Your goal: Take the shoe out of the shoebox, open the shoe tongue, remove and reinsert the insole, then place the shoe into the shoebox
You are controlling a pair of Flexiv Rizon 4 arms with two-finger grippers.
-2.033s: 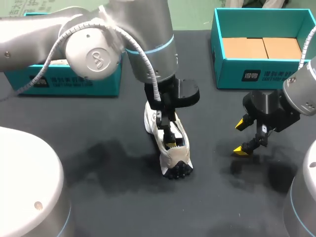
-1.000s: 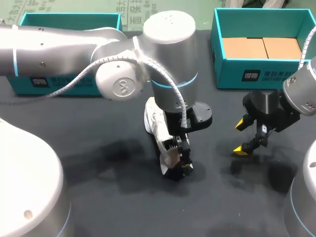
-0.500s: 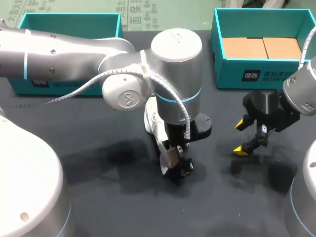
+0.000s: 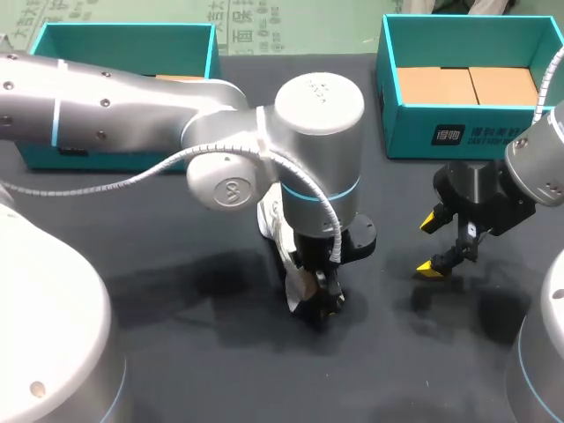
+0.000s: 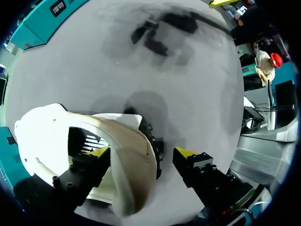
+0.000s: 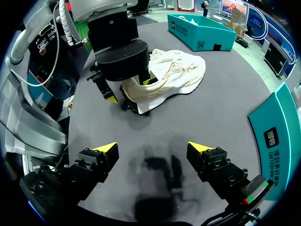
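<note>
The shoebox point(image 4: 467, 132) beyond the shoe and to its right holds brown cardboard point(image 4: 467, 85). The second box point(image 4: 123, 40), beyond the shoe to its left, is largely hidden behind my left arm, so I cannot tell its contents. The white shoe point(image 4: 271, 220) rests on the dark worktop point(image 4: 176, 352) between them, outside both. My left pincer point(image 5: 141, 153) straddles the shoe's heel, spread apart, with one yellow tip inside the opening and the other clear of the heel outside. My right pincer point(image 6: 153, 148) hangs wide open over bare worktop, well to the shoe's right.

Bright overhead light, soft shadows
</note>
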